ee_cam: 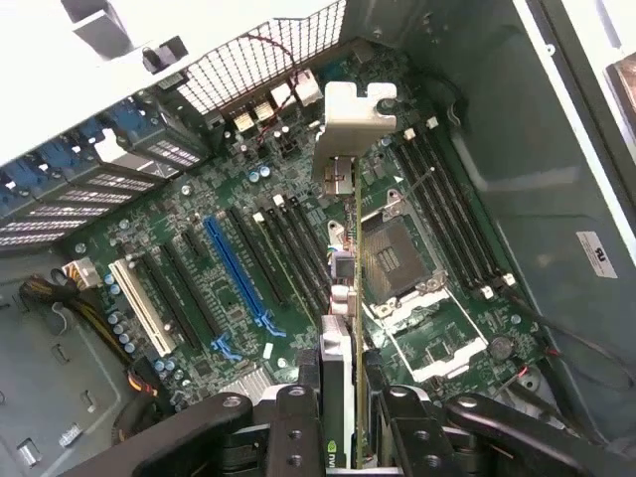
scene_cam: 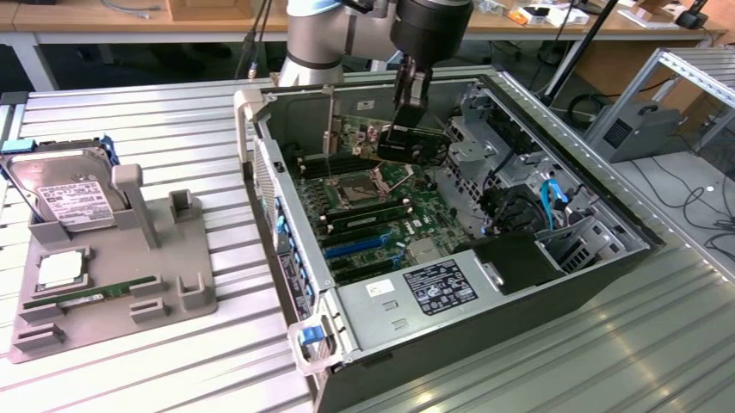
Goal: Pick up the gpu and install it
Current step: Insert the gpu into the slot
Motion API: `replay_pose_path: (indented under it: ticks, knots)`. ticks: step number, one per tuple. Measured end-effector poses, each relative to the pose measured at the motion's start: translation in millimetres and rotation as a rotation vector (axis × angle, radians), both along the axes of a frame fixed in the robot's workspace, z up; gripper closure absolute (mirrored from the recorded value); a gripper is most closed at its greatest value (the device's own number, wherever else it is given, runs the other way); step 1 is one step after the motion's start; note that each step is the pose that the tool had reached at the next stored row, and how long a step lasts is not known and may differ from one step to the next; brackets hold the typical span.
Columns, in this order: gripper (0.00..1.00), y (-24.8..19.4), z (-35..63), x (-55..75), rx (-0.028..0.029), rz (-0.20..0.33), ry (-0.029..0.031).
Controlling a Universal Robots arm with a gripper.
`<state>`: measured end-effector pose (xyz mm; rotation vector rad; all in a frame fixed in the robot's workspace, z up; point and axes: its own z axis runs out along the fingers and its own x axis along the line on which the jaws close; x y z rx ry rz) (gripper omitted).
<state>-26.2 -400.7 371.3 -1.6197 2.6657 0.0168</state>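
The gpu (scene_cam: 414, 144) hangs edge-down inside the open computer case (scene_cam: 597, 258), a little above the motherboard (scene_cam: 379, 206) near its far end. My gripper (scene_cam: 405, 120) is shut on the card from above. In the wrist view the gpu (ee_cam: 341, 268) appears edge-on between my fingers (ee_cam: 298, 427), its silver end bracket (ee_cam: 348, 124) pointing toward the case's rear grille. It hovers over the CPU socket area, not yet over the expansion slots.
A grey fixture (scene_cam: 172, 284) at the exterior view's left holds a hard drive (scene_cam: 75, 198), a CPU (scene_cam: 58, 268) and a RAM stick (scene_cam: 92, 294). Inside the case, drive cages (scene_cam: 494, 138), cables (scene_cam: 552, 202) and the power-supply cover (scene_cam: 442, 284) flank the board.
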Motion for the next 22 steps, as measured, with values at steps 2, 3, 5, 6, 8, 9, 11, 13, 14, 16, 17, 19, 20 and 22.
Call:
replay_pose_path:
  ticks: [2, 3, 5, 6, 8, 9, 11, 13, 14, 16, 17, 19, 20, 22]
  knots:
    - [0.73, 0.0, 0.0, 0.0, 0.0000, 0.019, 0.0000]
    - [0.73, 0.0, -0.1, 0.0, 0.0001, 0.027, 0.0000]
    - [0.73, 0.0, 0.0, 0.0, 0.0000, 0.037, 0.0000]
    - [0.73, 0.0, -0.1, 0.0, 0.0000, 0.041, 0.0000]
    - [0.73, 0.0, -0.1, 0.0, 0.0000, 0.051, 0.0000]
    - [0.73, 0.0, -0.1, 0.0, 0.0000, 0.056, 0.0000]
    - [0.73, 0.0, -0.1, 0.0, 0.0000, 0.066, 0.0000]
    - [0.73, 0.0, -0.1, 0.0, 0.0000, 0.075, 0.0000]
    - [0.73, 0.0, -0.1, 0.0, 0.0000, 0.079, 0.0000]
    - [0.73, 0.0, -0.1, 0.0, 0.0000, 0.095, 0.0000]
    - [0.73, 0.0, -0.2, 0.0, 0.0000, 0.107, 0.0000]
    - [0.73, 0.0, -0.2, 0.0, 0.0001, 0.123, 0.0000]
    - [0.73, 0.0, -0.2, 0.0, 0.0000, 0.129, 0.0000]
    - [0.73, 0.0, -0.2, 0.0, 0.0000, 0.142, 0.0000]
